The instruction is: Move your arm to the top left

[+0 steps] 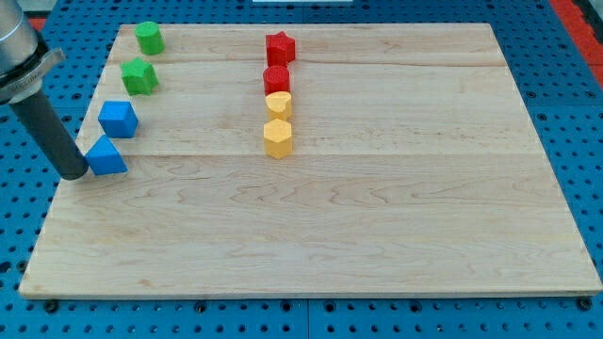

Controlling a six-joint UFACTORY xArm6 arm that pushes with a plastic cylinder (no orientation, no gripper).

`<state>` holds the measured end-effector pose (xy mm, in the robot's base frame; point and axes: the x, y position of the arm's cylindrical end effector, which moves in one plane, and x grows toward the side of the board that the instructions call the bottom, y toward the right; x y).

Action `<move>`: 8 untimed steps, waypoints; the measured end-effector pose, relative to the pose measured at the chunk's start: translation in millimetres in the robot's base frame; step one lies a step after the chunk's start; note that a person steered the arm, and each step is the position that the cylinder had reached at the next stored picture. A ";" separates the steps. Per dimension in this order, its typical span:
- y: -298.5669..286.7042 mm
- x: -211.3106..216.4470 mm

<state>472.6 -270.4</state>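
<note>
My tip [74,175], a bare tool holding nothing, touches the blue triangular block [106,157]; heading to the board's top left risks clipping the blue cube [119,118].

pale wooden board [377,235] on blue pegboard [565,75].

My arm comes in from the view's top left, leaning a little. My dark rod slants down to the wooden board [311,254]. My tip [75,176] sits at the board's left edge (about midway along that side), touching its surface.
</note>
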 end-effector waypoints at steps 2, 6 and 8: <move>-3.6 46.7; -33.6 29.7; -34.3 24.2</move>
<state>496.9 -304.7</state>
